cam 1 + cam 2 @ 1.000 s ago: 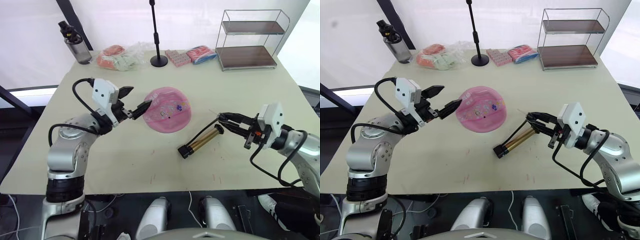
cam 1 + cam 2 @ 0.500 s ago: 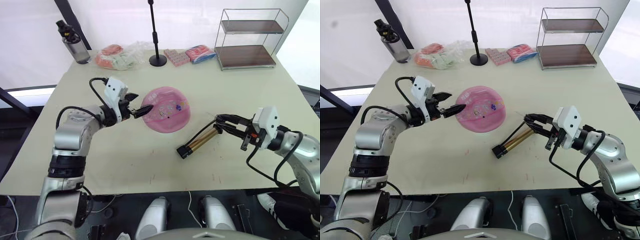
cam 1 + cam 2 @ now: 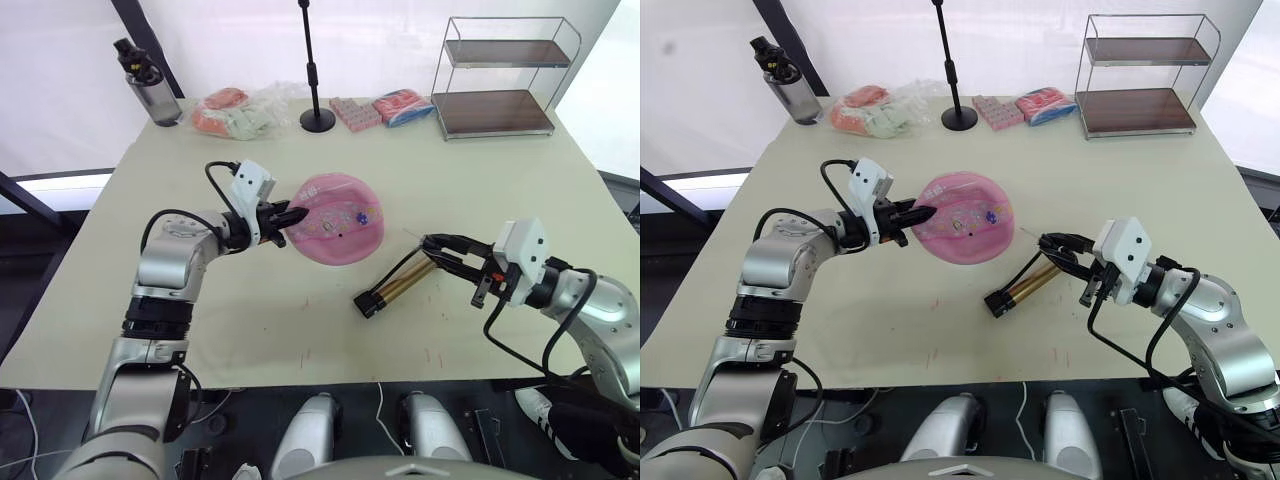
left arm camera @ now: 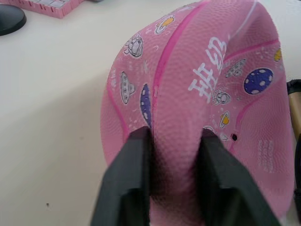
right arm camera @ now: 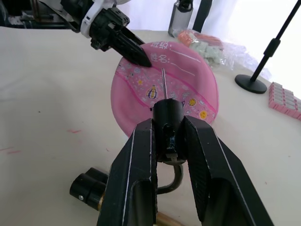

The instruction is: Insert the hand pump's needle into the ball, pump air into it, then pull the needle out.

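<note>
L gripper (image 4: pixel 171 155) pinches ball (image 3: pixel 340 216) rim; R gripper (image 5: pixel 168 136) holds needle (image 5: pixel 163 81).

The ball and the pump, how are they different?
The ball is pink, flat and covered in stickers; the pump is a gold tube with black ends. The left tool pinches the ball's rim; the right tool grips only the needle fitting. Both rest on the table.

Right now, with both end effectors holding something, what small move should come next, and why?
Probably ease the right end effector forward: it grips the needle, which points at the ball but is still short of it, while the left end effector pinches the ball's edge.
</note>
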You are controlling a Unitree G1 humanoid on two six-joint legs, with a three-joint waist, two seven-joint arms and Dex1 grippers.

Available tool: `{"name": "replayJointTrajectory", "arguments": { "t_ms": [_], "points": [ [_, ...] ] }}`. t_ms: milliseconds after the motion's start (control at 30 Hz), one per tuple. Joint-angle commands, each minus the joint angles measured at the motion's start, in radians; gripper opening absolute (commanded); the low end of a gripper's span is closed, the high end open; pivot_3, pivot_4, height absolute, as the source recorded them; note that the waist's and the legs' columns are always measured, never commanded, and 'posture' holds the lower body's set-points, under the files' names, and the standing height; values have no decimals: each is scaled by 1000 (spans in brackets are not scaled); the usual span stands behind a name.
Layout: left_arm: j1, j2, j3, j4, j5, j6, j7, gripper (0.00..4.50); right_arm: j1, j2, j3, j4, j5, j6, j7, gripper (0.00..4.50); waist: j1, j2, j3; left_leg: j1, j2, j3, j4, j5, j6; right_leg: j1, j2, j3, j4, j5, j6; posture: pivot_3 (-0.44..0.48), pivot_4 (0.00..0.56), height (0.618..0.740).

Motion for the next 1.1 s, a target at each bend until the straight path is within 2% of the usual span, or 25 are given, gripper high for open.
{"name": "replayJointTrajectory", "arguments": {
  "t_ms": [33, 300, 633, 733, 900, 1100],
  "points": [
    [11, -18, 33, -62, -15, 3, 33, 17, -21, -1, 4, -48, 24, 79, -33, 361, 0, 0, 0, 0, 0, 0, 0, 0, 0, 0, 0, 0, 0, 0, 0, 0, 150, 740],
    [55, -60, 53, -145, -27, 42, 98, 17, -100, -1, 78, -75, 20, 293, -107, 361, 1, 0, 0, 0, 0, -1, 0, 0, 0, 0, 0, 0, 1, 0, 0, 0, 150, 740],
    [92, -105, 42, -222, -24, 60, 165, 17, -482, 15, 244, 33, 54, 735, -120, 361, 3, 0, 0, -1, 0, -2, 0, 0, -1, -1, 0, -1, 1, 1, -1, 0, 150, 740],
    [94, -114, 40, -220, -20, 56, 173, 17, -585, 39, 292, 92, 63, 849, -115, 361, 1, -1, 0, -8, -1, -1, 1, 2, -3, -9, -1, -1, 1, 1, -1, 0, 150, 740],
    [95, -111, 26, -215, -7, 40, 171, 17, -685, 80, 357, 180, 33, 876, -111, 361, 2, -1, 0, -9, -1, -2, 1, 2, -3, -9, -2, -2, 2, 1, -1, 0, 150, 740],
    [87, -106, 1, -198, 24, -13, 155, 17, -761, 118, 377, 267, 36, 964, -119, 361, 1, -1, 0, -9, -2, -2, 1, 2, -3, -10, -2, -2, 2, 1, -1, 0, 150, 740]
  ]
}}
